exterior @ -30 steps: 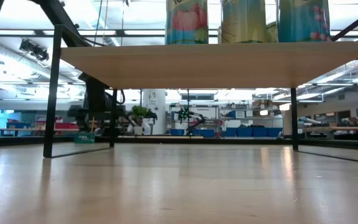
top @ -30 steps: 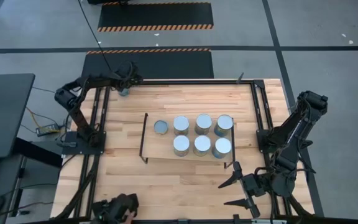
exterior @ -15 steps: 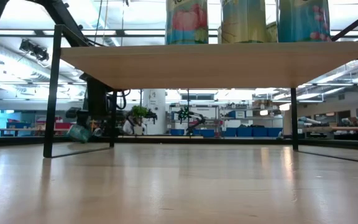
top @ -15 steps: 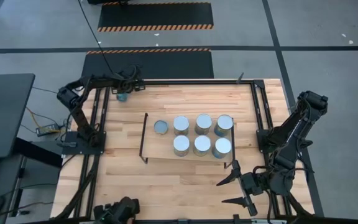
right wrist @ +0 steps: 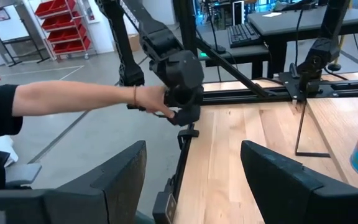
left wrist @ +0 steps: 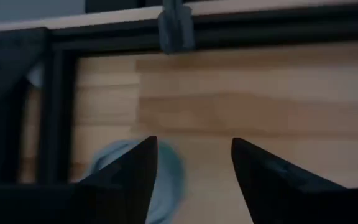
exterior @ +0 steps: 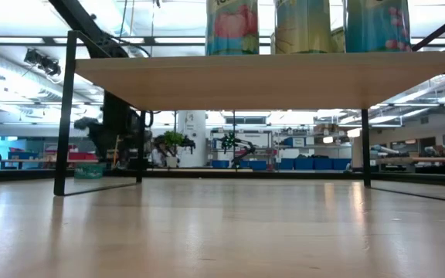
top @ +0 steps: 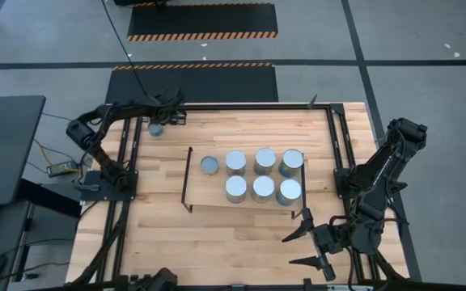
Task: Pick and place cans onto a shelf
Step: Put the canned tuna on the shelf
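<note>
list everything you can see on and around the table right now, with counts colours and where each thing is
cans on the shelf: seven, silver-grey tops; six in two rows of three on its right part, one alone toward its left end
loose can: one, silver-grey, on the table's far left corner, by the left gripper
shelf: one, light wood with black wire end frames, mid-table
table: one, light wood, black rail frame around it
person's arm: one, dark sleeve, holding the end of another dark robot arm in the right wrist view
left gripper: dark, fingers open, over the far left corner
right gripper: dark, fingers open, waiting at the near right
</note>
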